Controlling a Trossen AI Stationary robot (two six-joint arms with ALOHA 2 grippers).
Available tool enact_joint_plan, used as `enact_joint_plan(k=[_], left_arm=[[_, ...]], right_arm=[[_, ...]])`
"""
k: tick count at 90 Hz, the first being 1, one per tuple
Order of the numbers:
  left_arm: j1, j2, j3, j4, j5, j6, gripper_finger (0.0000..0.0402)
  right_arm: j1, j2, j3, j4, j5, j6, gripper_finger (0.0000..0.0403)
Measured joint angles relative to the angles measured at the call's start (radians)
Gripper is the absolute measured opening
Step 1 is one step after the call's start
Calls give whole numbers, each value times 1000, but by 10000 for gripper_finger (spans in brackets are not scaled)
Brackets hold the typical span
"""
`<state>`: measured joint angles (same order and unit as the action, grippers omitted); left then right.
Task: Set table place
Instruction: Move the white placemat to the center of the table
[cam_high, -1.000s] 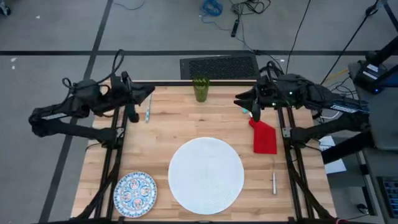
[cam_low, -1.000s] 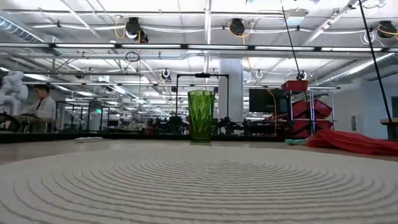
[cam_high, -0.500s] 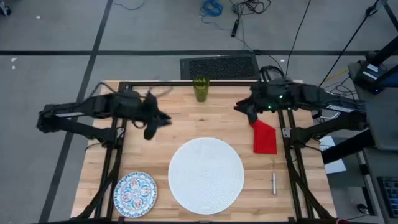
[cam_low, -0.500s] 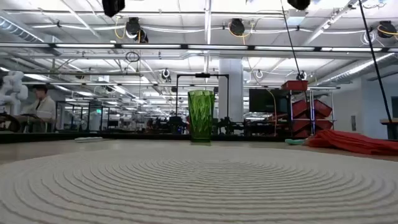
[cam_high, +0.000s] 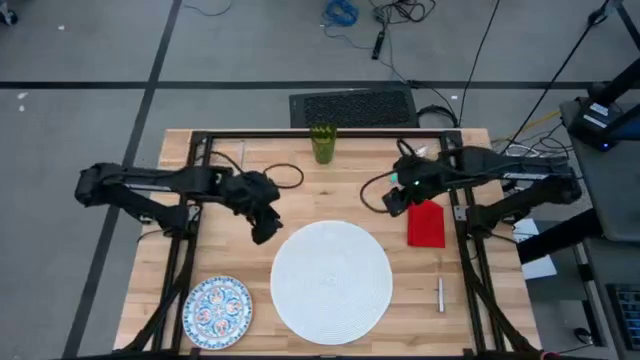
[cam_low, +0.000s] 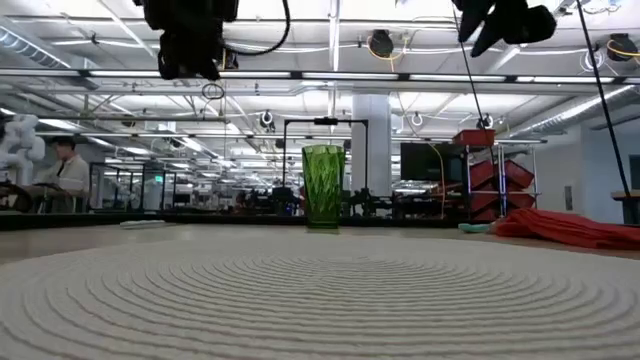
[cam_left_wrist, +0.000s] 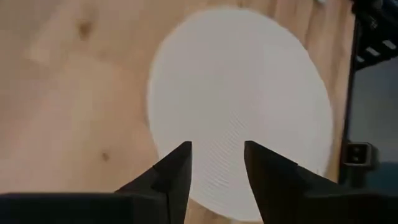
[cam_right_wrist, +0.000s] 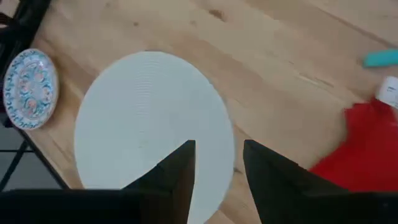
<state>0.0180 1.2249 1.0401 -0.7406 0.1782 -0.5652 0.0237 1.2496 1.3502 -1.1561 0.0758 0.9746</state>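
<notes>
Right now my left gripper (cam_high: 264, 226) and right gripper (cam_high: 393, 200) hover narrowly parted, empty, flanking the white placemat (cam_high: 331, 281) mid-table. I'd lower slowly toward the patterned plate (cam_high: 217, 312), near-left, gripping its rim squarely.

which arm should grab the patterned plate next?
Left, probably. The patterned plate lies at the table's left near corner, on the left gripper's side; the right gripper hangs beside the red napkin.

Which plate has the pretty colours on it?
The small blue-and-red patterned plate at the table's near left corner. The big round placemat in the middle is plain white.
</notes>
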Motion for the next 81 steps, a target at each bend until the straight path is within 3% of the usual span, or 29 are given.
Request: enact_joint_plan(k=[13, 32, 49, 62, 81], left_arm=[[2, 68, 0, 33, 40, -33, 133], [15, 187, 0, 103, 208, -148, 133], [-16, 230, 0, 108, 230, -236, 133], [-10, 227, 0, 112, 151, -284, 132], [94, 304, 2, 194, 227, -254, 132]], right_arm=[[47, 38, 0, -44, 1, -61, 129], [118, 60, -3, -76, -76, -280, 169], [117, -9, -160, -47, -54, -410, 200], [111, -101, -385, 124, -71, -432, 207], [116, -177, -558, 490, -197, -321, 199]])
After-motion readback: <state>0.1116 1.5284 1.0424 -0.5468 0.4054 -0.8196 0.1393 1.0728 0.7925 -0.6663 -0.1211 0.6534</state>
